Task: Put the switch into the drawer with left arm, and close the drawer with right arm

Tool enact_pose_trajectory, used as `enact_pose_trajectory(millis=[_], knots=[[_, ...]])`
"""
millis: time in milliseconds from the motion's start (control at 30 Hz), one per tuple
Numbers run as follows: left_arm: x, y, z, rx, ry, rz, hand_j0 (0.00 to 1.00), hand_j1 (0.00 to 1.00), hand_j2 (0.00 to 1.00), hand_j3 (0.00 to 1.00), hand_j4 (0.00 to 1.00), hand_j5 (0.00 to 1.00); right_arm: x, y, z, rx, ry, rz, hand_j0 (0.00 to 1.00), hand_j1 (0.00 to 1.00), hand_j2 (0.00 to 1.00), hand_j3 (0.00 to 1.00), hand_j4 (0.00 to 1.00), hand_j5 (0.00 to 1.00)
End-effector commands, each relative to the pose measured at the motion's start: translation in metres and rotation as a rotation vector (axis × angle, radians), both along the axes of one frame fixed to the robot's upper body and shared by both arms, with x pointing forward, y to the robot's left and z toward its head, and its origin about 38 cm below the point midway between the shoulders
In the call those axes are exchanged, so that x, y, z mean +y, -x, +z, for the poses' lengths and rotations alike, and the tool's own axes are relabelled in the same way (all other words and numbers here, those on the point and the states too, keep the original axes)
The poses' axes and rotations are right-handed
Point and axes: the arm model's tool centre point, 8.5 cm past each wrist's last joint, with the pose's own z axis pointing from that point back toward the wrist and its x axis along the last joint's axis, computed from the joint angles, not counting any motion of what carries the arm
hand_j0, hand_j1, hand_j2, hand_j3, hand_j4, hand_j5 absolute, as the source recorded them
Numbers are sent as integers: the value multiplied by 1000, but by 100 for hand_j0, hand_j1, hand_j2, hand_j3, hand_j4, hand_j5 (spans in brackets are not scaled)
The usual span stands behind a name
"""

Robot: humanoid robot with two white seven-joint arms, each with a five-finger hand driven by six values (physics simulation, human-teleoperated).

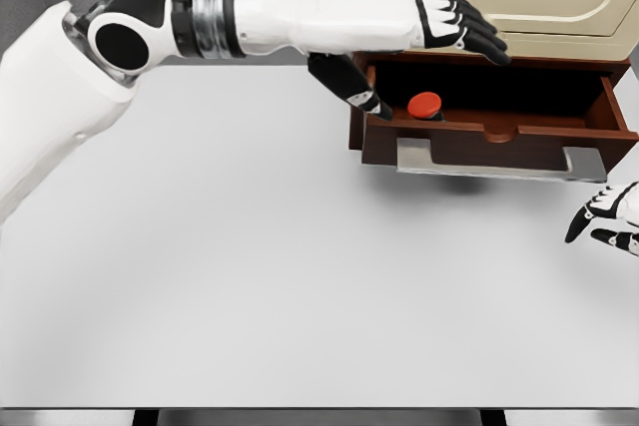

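I am holding my left hand [439, 37] over the open drawer [489, 132], fingers spread wide, gripping nothing. The switch [425, 105] is lying inside the drawer. My right hand [607, 214] is held above the table [250, 266], fingers relaxed.

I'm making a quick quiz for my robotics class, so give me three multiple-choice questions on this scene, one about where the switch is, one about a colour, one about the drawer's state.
1. Where is the switch?
A. on the table
B. inside the drawer
C. in the right hand

2. What colour is the switch's top?
A. red
B. blue
C. green

3. What state is the drawer in?
A. pushed shut
B. pulled open
C. taken out and lying on the table

Answers:
1 B, it sits in the drawer's left part, below the left hand, whose fingers are spread and hold nothing.
2 A, its round cap is red.
3 B, the dark inside shows behind the grey handle; the right hand waits apart at the right edge.
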Motion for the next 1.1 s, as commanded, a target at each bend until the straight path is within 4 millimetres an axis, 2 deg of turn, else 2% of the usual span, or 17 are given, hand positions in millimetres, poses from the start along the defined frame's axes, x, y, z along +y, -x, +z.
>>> enact_pose_trajectory(millis=[0,33,100,133,167,200,267,300,333,367,433,467,667,800,867,1067], knots=[[7,9,-19,84,-40,-37,100,100,100,100,100,100,0,0,1,1,-6,-2,49,49,49,49,49,49],[12,13,-32,214,-70,-76,100,100,100,100,100,100,0,0,1,1,-6,-2,49,49,49,49,49,49],[10,31,-24,446,-101,-123,100,100,100,100,100,100,0,0,0,1,-7,-2,49,49,49,49,49,49],[16,42,-18,598,-100,-134,100,100,100,100,100,100,0,0,0,1,-7,-2,49,49,49,49,49,49],[19,41,-17,787,-138,-45,100,100,100,100,100,100,0,0,1,1,-6,-2,49,49,49,49,49,49],[14,43,-14,876,-238,60,100,100,100,100,100,100,0,0,1,1,-6,-2,49,49,49,49,49,49],[14,37,-14,984,-331,203,100,100,100,100,100,100,0,0,1,1,-6,-2,49,49,49,49,49,49],[13,36,-8,1064,-320,193,100,100,100,100,100,100,0,0,1,1,-6,-2,49,49,49,49,49,49],[12,39,4,1055,-316,193,100,100,100,100,100,100,0,0,1,1,-6,-2,49,49,49,49,49,49],[14,37,2,1090,-343,233,100,100,100,100,100,100,0,0,1,1,-6,-2,49,49,49,49,49,49],[11,17,0,1104,-218,486,100,100,100,100,100,100,0,0,1,1,-6,-2,49,49,49,49,49,49],[10,13,-2,1101,-195,544,100,100,100,100,100,100,0,0,0,1,-7,-2,49,49,49,49,49,49],[7,10,-2,1098,-171,579,100,100,100,100,100,100,0,0,1,1,-6,-2,49,49,49,49,49,49],[0,11,-14,1119,-190,569,100,100,100,100,100,100,0,0,0,1,-7,-2,49,49,49,49,49,49],[-4,10,-31,1133,-191,597,100,100,100,100,100,100,0,0,0,1,-7,-2,49,49,49,49,49,49],[-3,1,-41,1154,-189,623,100,100,100,100,100,100,0,0,0,1,-7,-2,49,49,49,49,49,49]])
